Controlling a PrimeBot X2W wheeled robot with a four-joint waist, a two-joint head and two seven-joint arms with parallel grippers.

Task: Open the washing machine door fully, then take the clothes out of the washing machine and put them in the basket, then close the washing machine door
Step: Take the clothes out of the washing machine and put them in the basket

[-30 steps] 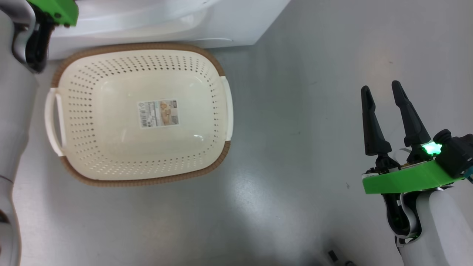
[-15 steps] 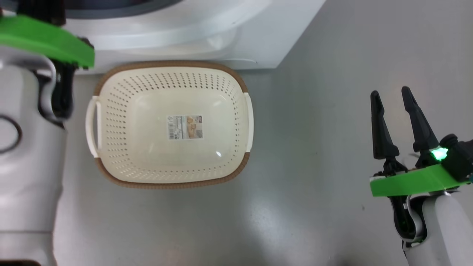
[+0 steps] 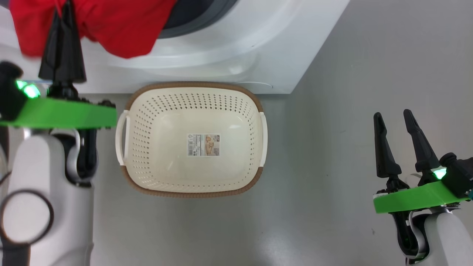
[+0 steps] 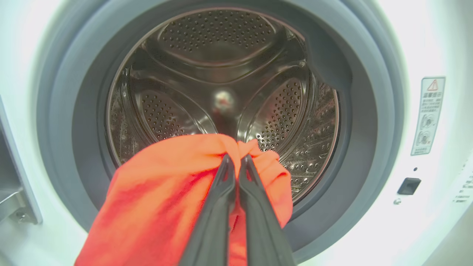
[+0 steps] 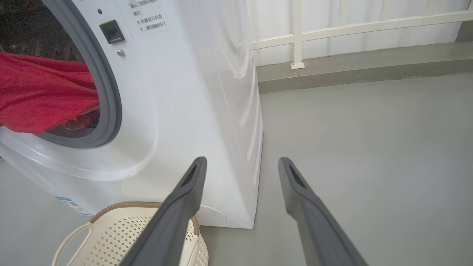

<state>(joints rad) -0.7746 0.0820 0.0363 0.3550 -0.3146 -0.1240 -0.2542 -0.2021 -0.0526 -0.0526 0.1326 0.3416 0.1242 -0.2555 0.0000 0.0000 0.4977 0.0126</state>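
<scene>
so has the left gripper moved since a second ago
Yes. Against the basket, the left gripper has drawn back from the washing machine toward the robot, shut on the red garment; camera shifted too.

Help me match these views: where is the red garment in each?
Head view: red garment, top left corner.
Left wrist view: lower centre, pinched in the jaws.
Right wrist view: left edge, in the opening.
Shared landmark: grey door ring.

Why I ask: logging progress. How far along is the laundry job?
Done: the drum is uncovered. In hand: left gripper shut on a red garment at the drum mouth; right gripper open, idle. Left: garment into the bare basket, any remaining clothes, closing the door.
</scene>
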